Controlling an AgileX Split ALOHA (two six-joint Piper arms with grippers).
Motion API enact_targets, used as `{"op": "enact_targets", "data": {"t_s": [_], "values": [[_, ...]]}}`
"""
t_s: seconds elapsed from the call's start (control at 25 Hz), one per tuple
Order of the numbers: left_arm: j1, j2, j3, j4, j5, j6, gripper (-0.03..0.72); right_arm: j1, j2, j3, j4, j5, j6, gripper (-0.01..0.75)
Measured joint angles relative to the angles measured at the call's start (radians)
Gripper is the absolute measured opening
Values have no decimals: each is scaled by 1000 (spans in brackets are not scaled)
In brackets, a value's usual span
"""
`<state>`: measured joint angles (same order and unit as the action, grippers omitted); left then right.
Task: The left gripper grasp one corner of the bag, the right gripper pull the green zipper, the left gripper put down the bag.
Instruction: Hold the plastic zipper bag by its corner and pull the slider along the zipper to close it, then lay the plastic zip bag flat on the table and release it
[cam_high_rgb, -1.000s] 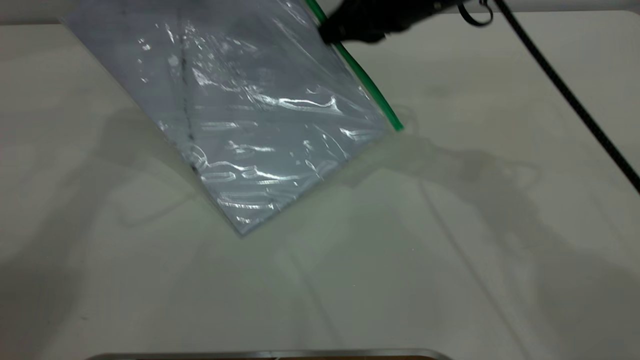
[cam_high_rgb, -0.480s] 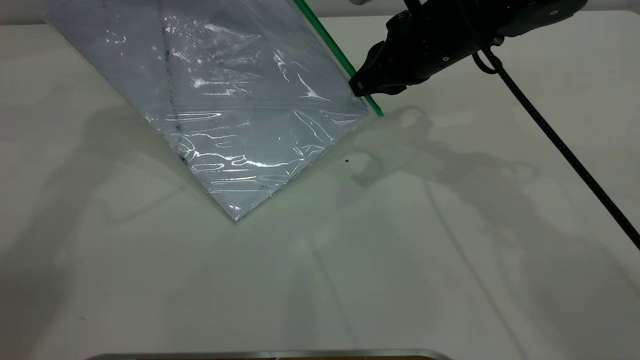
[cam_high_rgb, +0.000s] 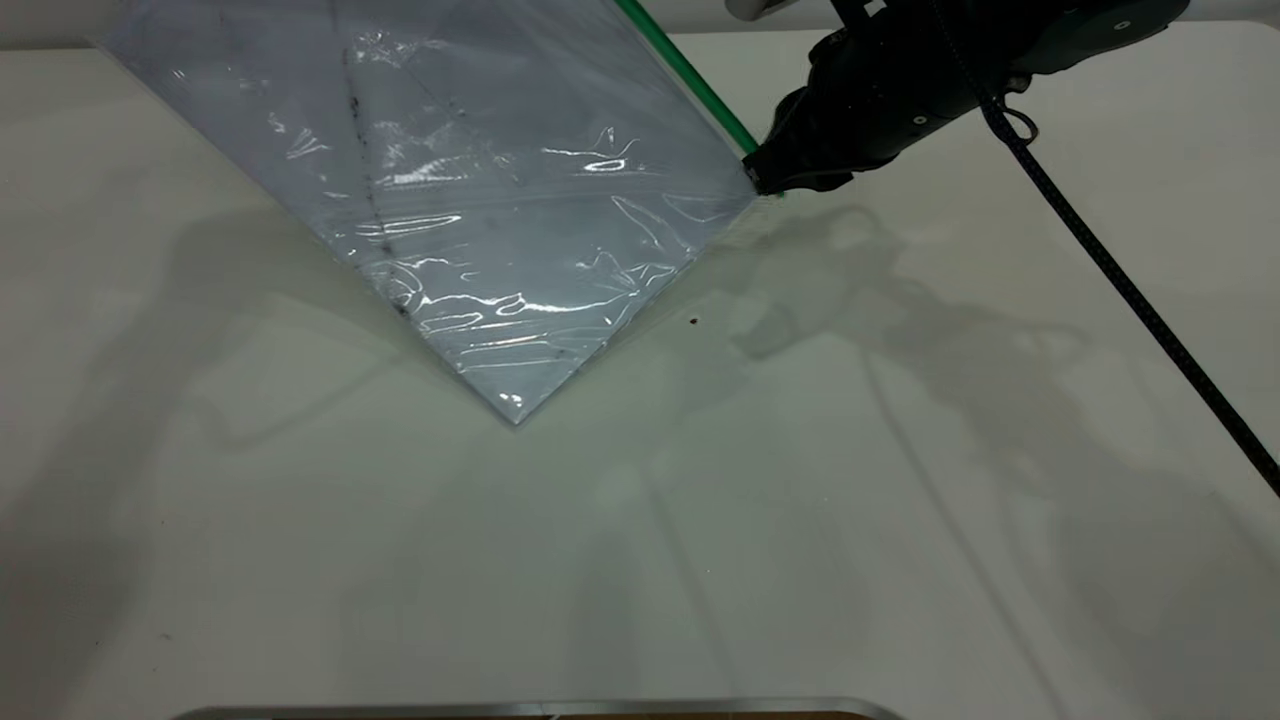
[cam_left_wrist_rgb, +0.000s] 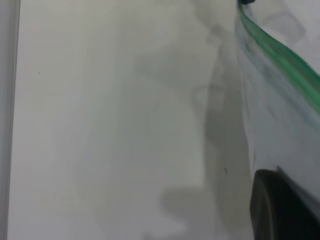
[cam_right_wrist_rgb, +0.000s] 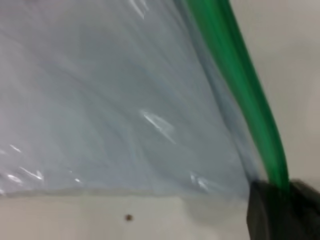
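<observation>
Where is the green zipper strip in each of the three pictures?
Exterior view: the thin bright green plastic zipper strip slants along the clear plastic bag's upper right edge.
Left wrist view: the strip crosses one corner.
Right wrist view: the strip runs to the right end effector.
Shared landmark: the bag.

The bag (cam_high_rgb: 480, 190) runs off the top edge (its held corner unseen).
</observation>
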<state>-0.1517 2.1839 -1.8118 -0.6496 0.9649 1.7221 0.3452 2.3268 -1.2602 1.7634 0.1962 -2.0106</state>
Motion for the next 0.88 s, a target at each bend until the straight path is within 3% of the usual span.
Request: {"op": "enact_targets", "data": {"t_s": [0.32, 0.56, 0.68, 0.88], "values": [[0, 0, 0, -3, 0, 0, 52, -1, 1, 0, 25, -8, 71, 45], [6, 0, 0, -2, 2, 1, 52, -12, -40, 7, 25, 51, 133, 90], [9, 12, 0, 5, 9, -1, 52, -16, -69, 1, 25, 84, 133, 188], [9, 57, 0, -27, 18, -16, 52, -16, -125, -15, 24, 105, 139, 485]]}}
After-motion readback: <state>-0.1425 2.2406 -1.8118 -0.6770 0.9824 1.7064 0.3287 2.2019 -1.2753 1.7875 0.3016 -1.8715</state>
